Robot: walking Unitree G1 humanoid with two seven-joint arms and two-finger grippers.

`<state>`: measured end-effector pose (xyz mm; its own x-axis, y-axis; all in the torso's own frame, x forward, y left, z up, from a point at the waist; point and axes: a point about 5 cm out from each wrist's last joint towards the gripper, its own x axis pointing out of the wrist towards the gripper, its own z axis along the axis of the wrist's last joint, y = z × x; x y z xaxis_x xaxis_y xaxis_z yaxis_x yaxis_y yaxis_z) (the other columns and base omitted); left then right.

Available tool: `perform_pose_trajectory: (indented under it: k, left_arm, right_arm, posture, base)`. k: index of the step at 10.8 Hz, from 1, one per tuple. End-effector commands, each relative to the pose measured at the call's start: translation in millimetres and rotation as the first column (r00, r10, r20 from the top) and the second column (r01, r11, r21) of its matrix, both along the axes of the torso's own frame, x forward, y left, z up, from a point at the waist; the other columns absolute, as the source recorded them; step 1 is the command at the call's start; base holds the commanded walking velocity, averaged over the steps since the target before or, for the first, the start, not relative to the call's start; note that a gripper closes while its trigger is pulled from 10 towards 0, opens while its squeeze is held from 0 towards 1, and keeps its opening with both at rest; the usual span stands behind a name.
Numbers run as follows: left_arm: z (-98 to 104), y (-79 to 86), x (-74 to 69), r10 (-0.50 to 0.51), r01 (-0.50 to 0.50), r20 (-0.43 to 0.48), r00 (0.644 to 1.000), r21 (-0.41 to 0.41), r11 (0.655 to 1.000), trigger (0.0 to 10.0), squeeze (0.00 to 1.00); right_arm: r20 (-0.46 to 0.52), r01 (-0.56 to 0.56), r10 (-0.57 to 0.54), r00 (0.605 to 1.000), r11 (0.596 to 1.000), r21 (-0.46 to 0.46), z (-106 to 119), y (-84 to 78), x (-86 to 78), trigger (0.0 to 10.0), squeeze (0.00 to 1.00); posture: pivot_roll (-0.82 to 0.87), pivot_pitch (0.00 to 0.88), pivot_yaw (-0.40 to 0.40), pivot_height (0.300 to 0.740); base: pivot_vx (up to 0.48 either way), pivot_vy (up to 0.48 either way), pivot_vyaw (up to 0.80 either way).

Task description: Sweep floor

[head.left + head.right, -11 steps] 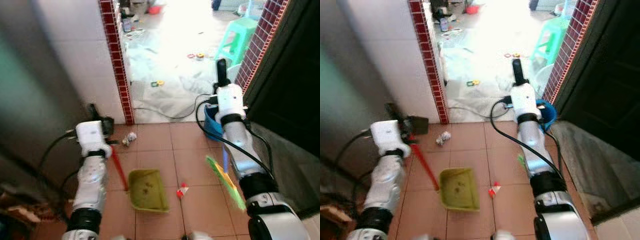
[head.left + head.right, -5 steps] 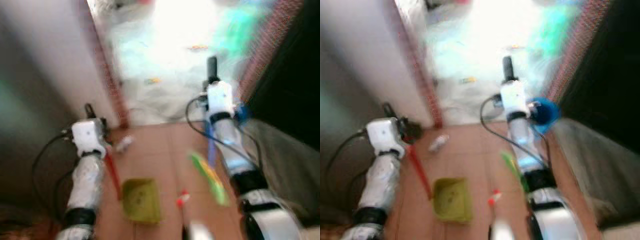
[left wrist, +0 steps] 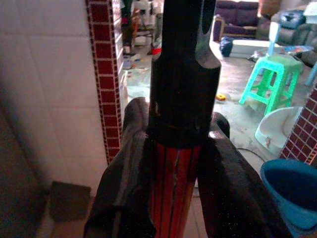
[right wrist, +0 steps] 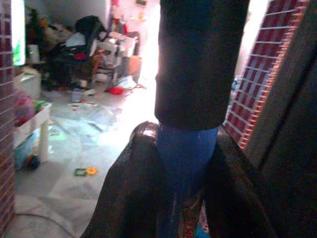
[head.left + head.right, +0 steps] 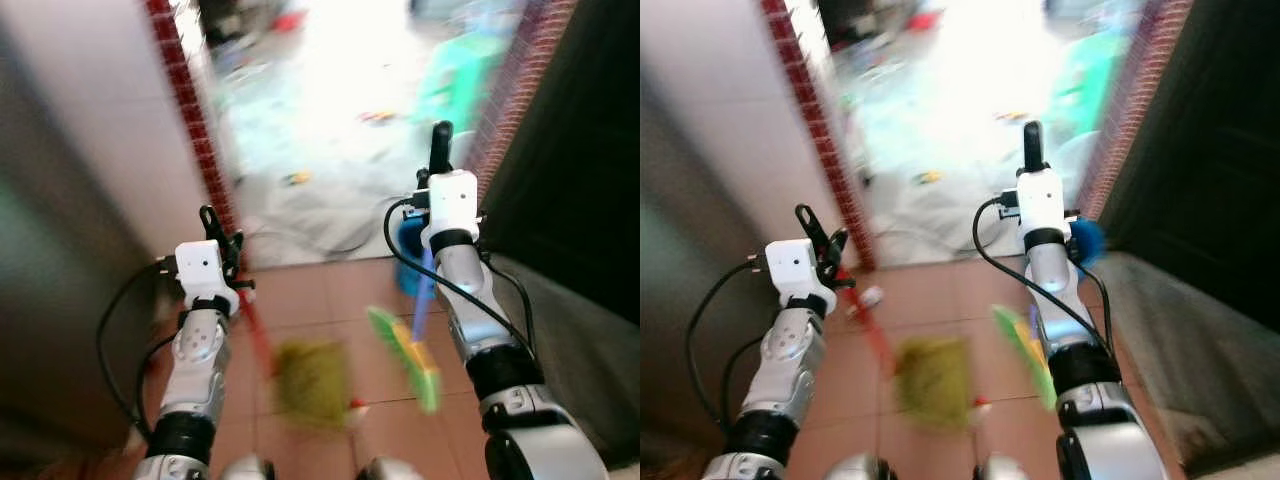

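terracotta tiles (image 5: 320, 290) ran up to a bright doorway. both tools blurred while the arms were sharp: compared with a second earlier, the green dustpan (image 5: 312, 383) and broom (image 5: 405, 355) had swung, probably mid-stroke. left gripper (image 3: 173, 163) clamped the red handle (image 3: 171, 183); right gripper (image 4: 183, 163) clamped the blue handle (image 4: 185, 153). red scrap (image 5: 355, 408) lay touching the pan's edge.

one dustpan (image 5: 312, 384), one broom (image 5: 405, 356), one stool (image 3: 269, 73)
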<state>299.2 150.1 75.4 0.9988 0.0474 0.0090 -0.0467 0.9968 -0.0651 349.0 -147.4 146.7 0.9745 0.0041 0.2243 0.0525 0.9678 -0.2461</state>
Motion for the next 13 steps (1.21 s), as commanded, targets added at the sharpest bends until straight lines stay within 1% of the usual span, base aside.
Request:
perform_pose_trajectory:
  k: [1, 2, 3, 6, 8, 9, 11, 12, 13]
  left_arm:
    - [9.8, 1.0, 4.4, 0.006, -0.006, 0.040, 0.999, -0.007, 1.000, 10.0, 0.00]
    - [11.8, 2.9, 4.7, 0.008, -0.008, 0.051, 0.999, -0.004, 1.000, 10.0, 0.00]
    - [14.4, 4.1, 5.5, 0.006, -0.007, 0.062, 0.998, 0.021, 1.000, 10.0, 0.00]
    - [23.3, 18.9, 9.9, 0.047, -0.050, 0.089, 0.995, 0.030, 0.998, 10.0, 0.00]
    - [36.0, 31.2, 14.0, 0.070, -0.077, 0.116, 0.991, 0.050, 0.996, 10.0, 0.00]
    - [30.5, 33.3, 13.5, 0.071, -0.078, 0.087, 0.994, 0.074, 0.994, 10.0, 0.00]
    - [5.2, 29.2, 11.0, 0.062, -0.056, -0.055, 0.997, 0.109, 0.992, 10.0, 0.00]
    - [-6.8, 24.0, 10.9, 0.050, -0.034, -0.130, 0.990, 0.120, 0.992, 10.0, 0.00]
    - [-11.6, 20.1, 13.5, 0.051, -0.028, -0.175, 0.983, 0.129, 0.991, 10.0, 0.00]
  right_arm:
    - [0.057, -0.001, 0.004, 0.998, 0.999, -0.041, 15.3, -2.2, 3.2, 10.0, 0.00]
    - [0.056, 0.000, 0.002, 0.998, 0.999, -0.050, 15.8, -2.1, 3.4, 10.0, 0.00]
    - [0.051, -0.001, 0.004, 0.999, 0.999, -0.054, 15.3, -1.8, 3.6, 10.0, 0.00]
    - [0.038, -0.007, 0.009, 0.999, 0.998, -0.056, 12.7, 0.1, 3.1, 10.0, 0.00]
    - [0.031, -0.007, 0.008, 0.999, 0.998, -0.058, 11.9, -0.5, 3.5, 10.0, 0.00]
    - [0.026, -0.007, 0.009, 1.000, 0.998, -0.057, 11.3, 0.6, 4.4, 10.0, 0.00]
    - [0.006, -0.008, 0.009, 1.000, 0.998, -0.061, 10.2, 3.5, 6.3, 10.0, 0.00]
    - [-0.038, 0.010, -0.012, 0.999, 0.999, -0.046, 4.5, 1.1, 7.6, 10.0, 0.00]
    - [-0.075, 0.047, -0.047, 0.996, 0.999, -0.014, 1.3, -6.4, 9.3, 10.0, 0.00]
  posture:
    - [-0.12, 0.000, 0.049, 0.740]
    - [-0.12, 0.000, 0.049, 0.740]
    - [-0.12, 0.001, 0.047, 0.740]
    - [-0.12, 0.007, 0.044, 0.740]
    - [-0.12, 0.010, 0.042, 0.740]
    - [-0.11, 0.010, 0.040, 0.740]
    - [-0.12, 0.009, 0.041, 0.740]
    - [-0.12, 0.008, 0.041, 0.740]
    - [-0.13, 0.007, 0.042, 0.740]
  base:
    - [0.000, 0.000, 0.00]
    - [0.000, 0.000, 0.00]
    - [0.000, 0.000, 0.00]
    - [0.000, 0.000, 0.00]
    - [0.000, 0.000, 0.00]
    - [0.000, 0.000, 0.00]
    - [0.000, 0.000, 0.00]
    - [0.000, 0.000, 0.00]
    - [0.000, 0.000, 0.00]
